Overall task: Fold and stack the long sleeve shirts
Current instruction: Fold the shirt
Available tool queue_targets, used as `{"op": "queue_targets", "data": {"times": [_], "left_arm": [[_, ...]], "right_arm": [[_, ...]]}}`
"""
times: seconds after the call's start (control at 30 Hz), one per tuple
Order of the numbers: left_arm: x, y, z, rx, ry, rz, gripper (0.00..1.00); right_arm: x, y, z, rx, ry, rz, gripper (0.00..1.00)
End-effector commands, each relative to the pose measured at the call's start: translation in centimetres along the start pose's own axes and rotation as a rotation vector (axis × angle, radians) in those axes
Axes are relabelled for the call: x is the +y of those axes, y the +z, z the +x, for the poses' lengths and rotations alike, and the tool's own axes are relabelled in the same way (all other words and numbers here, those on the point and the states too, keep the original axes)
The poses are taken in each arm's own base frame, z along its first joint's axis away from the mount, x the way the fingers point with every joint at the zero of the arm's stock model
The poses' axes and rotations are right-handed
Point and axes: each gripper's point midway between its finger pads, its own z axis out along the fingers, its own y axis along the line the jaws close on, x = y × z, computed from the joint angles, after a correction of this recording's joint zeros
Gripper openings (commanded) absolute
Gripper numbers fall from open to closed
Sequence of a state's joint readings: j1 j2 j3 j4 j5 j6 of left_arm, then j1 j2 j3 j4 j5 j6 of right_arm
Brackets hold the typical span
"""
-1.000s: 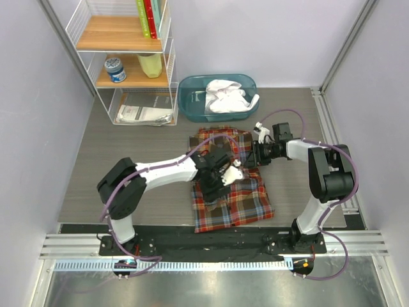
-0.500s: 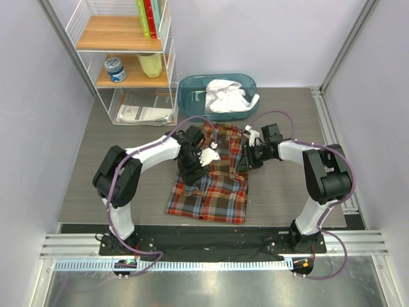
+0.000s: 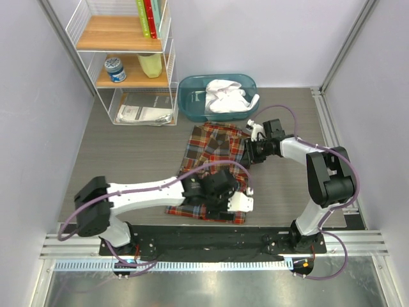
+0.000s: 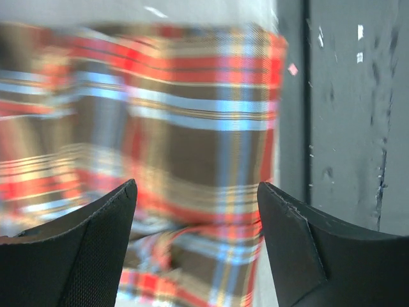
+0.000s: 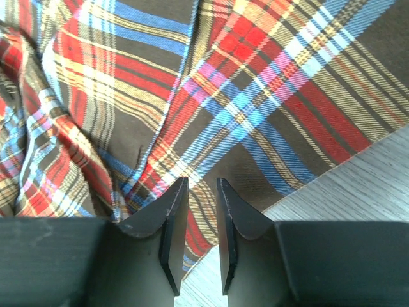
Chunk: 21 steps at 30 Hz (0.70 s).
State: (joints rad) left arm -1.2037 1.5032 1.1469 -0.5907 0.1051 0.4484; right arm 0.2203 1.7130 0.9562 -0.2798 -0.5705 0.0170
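The plaid flannel shirt [image 3: 214, 166] lies partly folded on the grey table, mid-centre. It fills the left wrist view [image 4: 192, 128], blurred, and the right wrist view [image 5: 255, 83]. My left gripper [image 3: 239, 201] hangs over the shirt's near right corner with its jaws wide open and nothing between them [image 4: 195, 185]. My right gripper [image 3: 248, 152] sits at the shirt's right edge. Its jaws [image 5: 201, 182] stand a narrow gap apart, and the cloth edge lies flat below them, not pinched. The white shirt [image 3: 227, 96] lies crumpled in the teal bin [image 3: 192, 86] at the back.
A wire shelf unit [image 3: 128, 57] with books, a jar and a bottle stands at the back left, with a booklet [image 3: 144, 114] at its foot. Metal frame posts line both sides. The black base rail runs along the near edge.
My left arm shifted toward the shirt's near right corner. The shirt's far part now lies flatter and more spread. My right gripper barely moved.
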Motion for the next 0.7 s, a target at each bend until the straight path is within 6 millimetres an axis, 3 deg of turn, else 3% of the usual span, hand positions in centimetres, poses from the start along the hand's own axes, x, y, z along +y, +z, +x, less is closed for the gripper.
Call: {"op": "queue_targets", "data": {"times": [0.0,0.1,0.2,0.33,0.43,0.57,0.67], "left_arm": [[-2.1,3.7,0.8,0.071,0.050,-0.001,0.76],[-2.9,5.8,0.5,0.082,0.079,0.014,0.76],[-3.4,7.8,1.7,0.116,0.100,0.034,0.69],[-5.4,8.7,3.2,0.152,0.121,0.141,0.46],[-7.4,8.5,3.9,0.169,0.119,0.227,0.41],[-8.6,8.5,4.1,0.178,0.111,0.273,0.41],[-8.1,8.1,2.7,0.142,0.086,0.262,0.53]], "right_arm": [[-1.0,0.3,-0.9,-0.006,-0.014,0.042,0.28],[-1.8,1.0,-0.4,0.019,-0.024,0.057,0.28],[-2.4,1.6,-0.1,0.036,-0.026,0.062,0.27],[-3.2,2.2,-0.4,0.045,-0.052,0.081,0.27],[-3.5,2.6,-0.6,0.053,-0.087,0.089,0.27],[-2.6,2.8,-1.5,0.046,-0.136,0.062,0.28],[-0.8,1.9,-2.5,0.031,-0.158,0.006,0.34]]}}
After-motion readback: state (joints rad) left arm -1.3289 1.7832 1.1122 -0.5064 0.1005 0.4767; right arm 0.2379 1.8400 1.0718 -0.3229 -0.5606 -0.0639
